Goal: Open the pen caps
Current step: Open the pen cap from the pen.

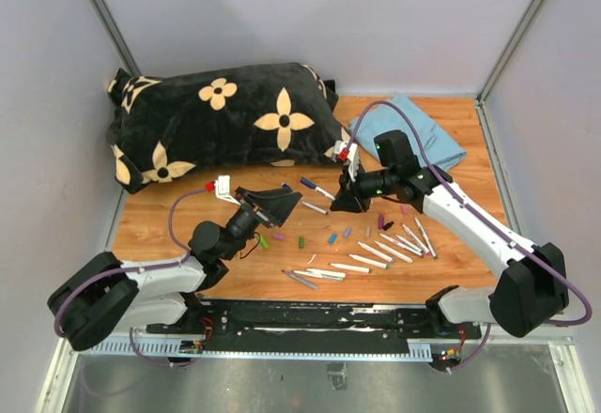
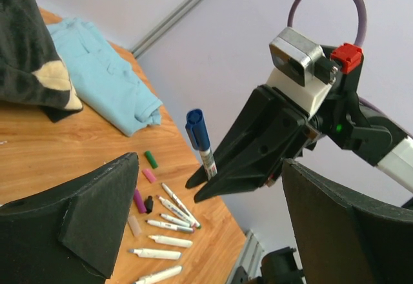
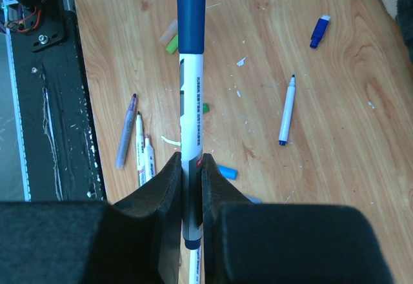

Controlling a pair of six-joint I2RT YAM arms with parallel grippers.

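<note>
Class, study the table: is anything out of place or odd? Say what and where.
Yes: a black flowered cushion and a folded blue cloth lie at the table's far side, unrelated to pens. Nearer, loose pen caps and uncapped pens lie scattered, not lined up.

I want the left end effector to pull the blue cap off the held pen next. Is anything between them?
Nothing visible does. The open left end effector faces the blue cap on the pen gripped by the right end effector, with only air between.
</note>
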